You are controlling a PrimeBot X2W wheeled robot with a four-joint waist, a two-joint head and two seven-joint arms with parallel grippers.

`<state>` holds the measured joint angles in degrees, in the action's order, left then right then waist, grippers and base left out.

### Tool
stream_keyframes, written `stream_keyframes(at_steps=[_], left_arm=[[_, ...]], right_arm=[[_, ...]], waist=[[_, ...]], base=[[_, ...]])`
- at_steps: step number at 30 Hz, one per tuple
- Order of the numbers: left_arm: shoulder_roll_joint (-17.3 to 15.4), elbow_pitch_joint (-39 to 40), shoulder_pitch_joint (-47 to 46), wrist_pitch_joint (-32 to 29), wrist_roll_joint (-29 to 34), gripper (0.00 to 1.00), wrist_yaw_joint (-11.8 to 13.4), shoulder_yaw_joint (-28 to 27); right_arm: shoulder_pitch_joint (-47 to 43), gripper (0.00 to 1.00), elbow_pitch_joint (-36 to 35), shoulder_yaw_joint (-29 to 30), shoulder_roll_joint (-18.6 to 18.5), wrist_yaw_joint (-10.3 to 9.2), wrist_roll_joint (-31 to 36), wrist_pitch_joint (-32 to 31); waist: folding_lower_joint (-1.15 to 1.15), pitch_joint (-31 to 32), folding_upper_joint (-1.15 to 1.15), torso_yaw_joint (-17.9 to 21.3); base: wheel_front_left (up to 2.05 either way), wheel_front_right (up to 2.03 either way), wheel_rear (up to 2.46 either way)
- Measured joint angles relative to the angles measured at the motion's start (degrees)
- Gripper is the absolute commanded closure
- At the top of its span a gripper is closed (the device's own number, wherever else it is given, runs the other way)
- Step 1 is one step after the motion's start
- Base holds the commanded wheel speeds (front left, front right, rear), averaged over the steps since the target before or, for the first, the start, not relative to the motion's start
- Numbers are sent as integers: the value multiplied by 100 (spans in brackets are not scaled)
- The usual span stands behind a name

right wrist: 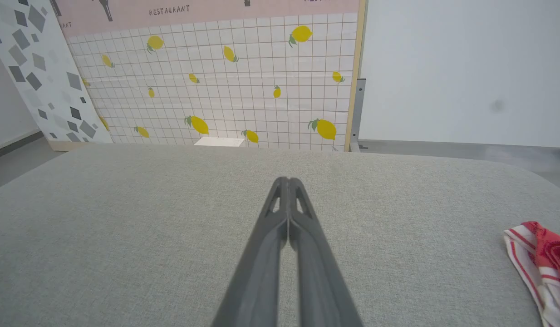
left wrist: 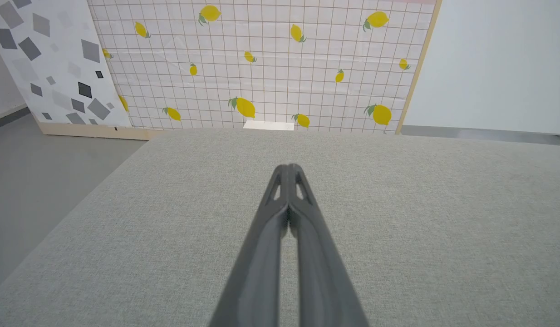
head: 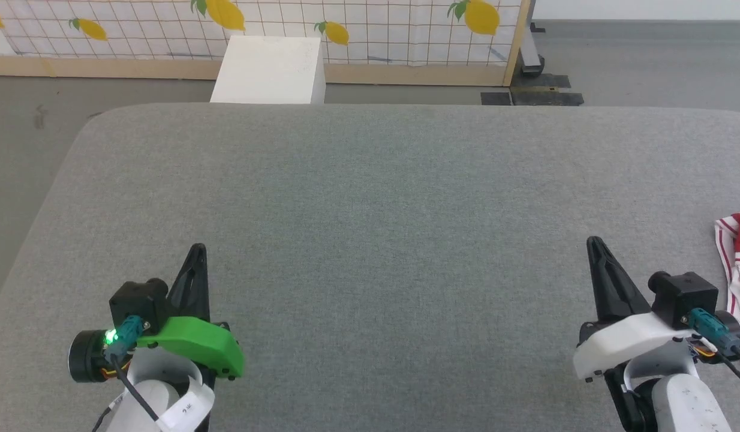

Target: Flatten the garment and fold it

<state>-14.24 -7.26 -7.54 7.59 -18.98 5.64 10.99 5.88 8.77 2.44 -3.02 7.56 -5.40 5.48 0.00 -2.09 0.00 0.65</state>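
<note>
The garment (head: 736,270) is found bunched at the right edge of the grey counter (head: 370,198), just to the right of the right tool (head: 593,243) and well apart from the left tool (head: 197,249). Both tools are seen pressed shut with nothing gripped, pointing toward the far side. The garment's visible strip runs near-to-far, the rest being cut off. The right arm is judged nearer, so a rightward reach is called for.

You are seeing "RESTAURANT" in dark capitals on the pink band (right wrist: 216,13), upper left of the right wrist view. The white tag (head: 187,411), lower left of the head view, is showing marks too small to read.
</note>
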Motion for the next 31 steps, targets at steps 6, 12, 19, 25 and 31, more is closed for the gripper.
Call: stream_keyframes(at_steps=[6, 12, 19, 25, 31], left_arm=[[88, 56, 53, -57, 179, 100, -34, -100], [180, 114, 112, -129, 335, 100, -81, -181], [292, 189, 169, -198, 489, 100, -137, -290], [376, 232, 226, -255, 665, 100, -191, -375], [476, 292, 280, -325, 769, 100, -216, -468]], right_arm=[[-14, 100, -69, -21, 0, 0, 51, -52], [-63, 100, -147, -40, 1, 0, 97, -97], [-127, 100, -224, -60, 1, 0, 145, -147], [-144, 100, -299, -80, 1, 0, 187, -194], [-215, 100, -364, -100, 1, 0, 207, -245]], waist=[[0, 18, 0, -6], [0, 35, 0, -11], [0, 56, 0, -18], [0, 74, 0, -23], [0, 91, 0, -28]], base=[[0, 0, 0], [0, 0, 0], [0, 0, 0], [0, 0, 0], [0, 0, 0]])
